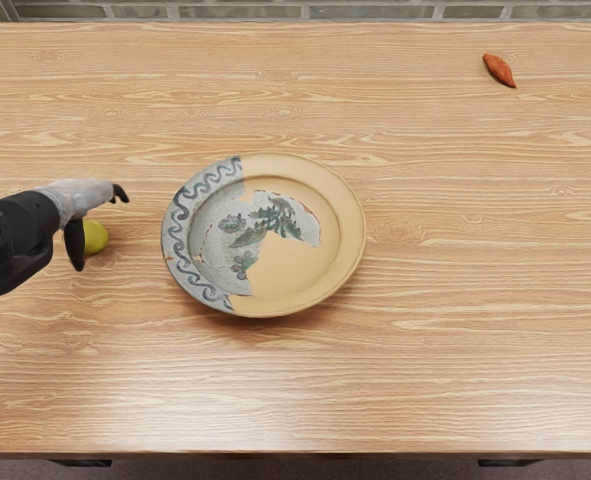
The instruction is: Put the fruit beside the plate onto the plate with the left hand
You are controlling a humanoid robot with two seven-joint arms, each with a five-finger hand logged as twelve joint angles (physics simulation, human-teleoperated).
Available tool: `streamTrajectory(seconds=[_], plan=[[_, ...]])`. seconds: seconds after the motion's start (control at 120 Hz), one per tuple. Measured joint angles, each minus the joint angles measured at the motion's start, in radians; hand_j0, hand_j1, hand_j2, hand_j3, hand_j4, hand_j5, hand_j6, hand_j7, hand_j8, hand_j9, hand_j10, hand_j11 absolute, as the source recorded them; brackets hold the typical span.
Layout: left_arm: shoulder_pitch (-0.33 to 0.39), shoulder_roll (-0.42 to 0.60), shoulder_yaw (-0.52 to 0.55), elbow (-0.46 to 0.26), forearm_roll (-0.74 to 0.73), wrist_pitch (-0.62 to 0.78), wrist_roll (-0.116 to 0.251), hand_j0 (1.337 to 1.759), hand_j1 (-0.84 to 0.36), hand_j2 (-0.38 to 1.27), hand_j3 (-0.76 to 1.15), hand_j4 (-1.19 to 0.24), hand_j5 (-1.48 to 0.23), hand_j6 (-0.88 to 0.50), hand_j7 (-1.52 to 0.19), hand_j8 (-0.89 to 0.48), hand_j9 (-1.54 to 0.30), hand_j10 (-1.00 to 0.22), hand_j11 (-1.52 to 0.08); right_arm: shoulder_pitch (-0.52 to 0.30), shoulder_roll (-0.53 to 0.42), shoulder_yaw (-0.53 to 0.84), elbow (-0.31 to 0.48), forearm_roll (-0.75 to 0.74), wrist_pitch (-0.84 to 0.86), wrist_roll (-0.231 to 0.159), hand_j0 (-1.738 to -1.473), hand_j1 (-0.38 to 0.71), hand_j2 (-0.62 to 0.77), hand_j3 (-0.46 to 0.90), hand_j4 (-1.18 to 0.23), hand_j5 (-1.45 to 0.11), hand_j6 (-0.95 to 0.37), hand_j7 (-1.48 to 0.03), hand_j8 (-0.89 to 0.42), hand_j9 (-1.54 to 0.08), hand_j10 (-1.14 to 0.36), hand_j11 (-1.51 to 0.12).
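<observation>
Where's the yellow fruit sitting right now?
In the head view, the yellow fruit lies on the table left of the plate, partly hidden by the left hand.

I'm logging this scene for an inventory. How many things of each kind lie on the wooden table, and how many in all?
Round tan ceramic plate with a grey-blue leaf pattern: 1
Small round yellow-green fruit, partly behind the left robot hand: 1
Pointed orange-red food item, far corner: 1
Total: 3
</observation>
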Motion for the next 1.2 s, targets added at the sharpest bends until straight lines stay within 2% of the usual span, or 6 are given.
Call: streamTrajectory(seconds=[0.383, 0.817, 0.867, 0.958, 1.092, 1.2], plan=[[0.032, -0.058, 0.012, 0.078, 0.030, 0.046, 0.000, 1.658, -0.08, 0.08, 0.00, -0.36, -0.47, -0.36, -0.47, -0.36, -0.46, -0.36, -0.46, -0.001, 0.000, 0.000, 0.000, 0.000, 0.000, 0.000, -1.658, -0.35, 0.00, 0.00, 0.00, 0.00, 0.00, 0.00, 0.00, 0.00, 0.00, 0.00], [0.063, -0.056, 0.048, 0.089, 0.058, 0.142, 0.000, 1.659, -0.12, 0.08, 0.00, -0.40, -0.51, -0.40, -0.51, -0.40, -0.51, -0.40, -0.51, -0.001, 0.000, 0.000, 0.000, 0.000, 0.000, 0.000, -1.658, -0.35, 0.00, 0.00, 0.00, 0.00, 0.00, 0.00, 0.00, 0.00, 0.00, 0.00], [0.065, -0.053, 0.057, 0.088, 0.059, 0.155, 0.000, 1.649, -0.14, -0.01, 0.24, -0.41, -0.53, -0.41, -0.53, -0.41, -0.53, -0.41, -0.53, -0.001, 0.000, 0.000, 0.000, 0.000, 0.000, 0.000, -1.658, -0.35, 0.00, 0.00, 0.00, 0.00, 0.00, 0.00, 0.00, 0.00, 0.00, 0.00], [0.065, -0.048, 0.068, 0.083, 0.058, 0.169, 0.000, 1.635, -0.19, -0.04, 0.41, -0.44, -0.56, -0.44, -0.56, -0.44, -0.56, -0.44, -0.57, -0.001, 0.000, 0.000, 0.000, 0.000, 0.000, 0.000, -1.658, -0.35, 0.00, 0.00, 0.00, 0.00, 0.00, 0.00, 0.00, 0.00, 0.00, 0.00], [0.064, -0.047, 0.074, 0.077, 0.058, 0.175, 0.000, 1.656, -0.23, 0.05, 0.41, -0.50, -0.63, -0.47, -0.59, -0.49, -0.63, -0.49, -0.63, -0.001, 0.000, 0.001, 0.000, 0.000, 0.000, 0.000, -1.658, -0.35, 0.00, 0.00, 0.00, 0.00, 0.00, 0.00, 0.00, 0.00, 0.00, 0.00], [0.063, -0.047, 0.076, 0.071, 0.060, 0.171, 0.004, 1.667, -0.28, 0.10, 0.44, -0.55, -0.71, -0.44, -0.62, -0.46, -0.71, -0.55, -0.71, -0.001, 0.000, 0.001, 0.000, 0.000, 0.000, 0.000, -1.658, -0.35, 0.00, 0.00, 0.00, 0.00, 0.00, 0.00, 0.00, 0.00, 0.00, 0.00]])
